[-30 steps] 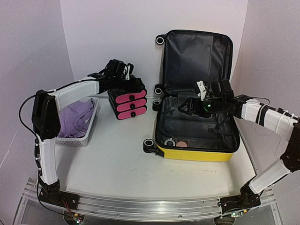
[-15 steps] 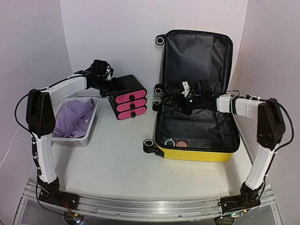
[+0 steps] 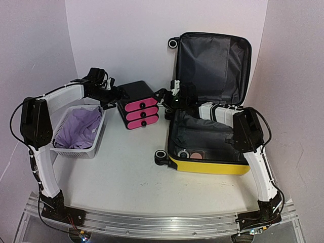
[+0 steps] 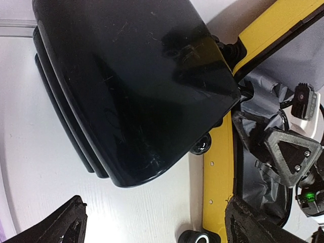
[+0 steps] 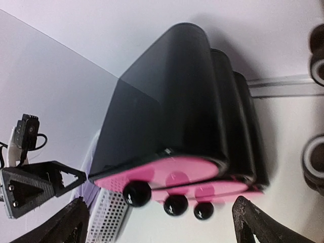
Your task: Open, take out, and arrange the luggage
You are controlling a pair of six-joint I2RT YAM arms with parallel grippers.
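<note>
From above, the left claw [image 3: 113, 93] stands wide open and holds nothing, just beside the back left corner of the drawer box [image 3: 137, 105], a small black box with three pink fronts. The right claw [image 3: 163, 95] is also spread wide and empty, hanging between that box and the luggage [image 3: 212, 166]. Its forearm reaches across the back left corner of the open case. The luggage sits on the right of the tabletop [image 3: 126, 172]. Its yellow lower shell lies flat, and its lid stands upright at the back wall, showing dark grey lining. To the left, a white mesh basket [image 3: 76, 150] holds purple cloth [image 3: 81, 125], and the left arm passes over its far end. In the left wrist view, the fingertips [image 4: 68, 225] sit at the two bottom corners with bare tabletop, a black wheel and part of the luggage's yellow edge between them. The glossy black top of the drawer box fills the space ahead, a little apart from the tips. To its right are the luggage's yellow edge and two black wheels [image 4: 200, 145], and beyond them one triangular finger of the right claw over the lining. In the right wrist view, the two fingertips [image 5: 266, 223] are again far apart, with nothing in the gap. The drawer box lies straight ahead, its pink fronts and three black knobs [image 5: 136, 193] facing down in the frame. The left claw shows at the box's far side, and the basket mesh appears below it.
</note>
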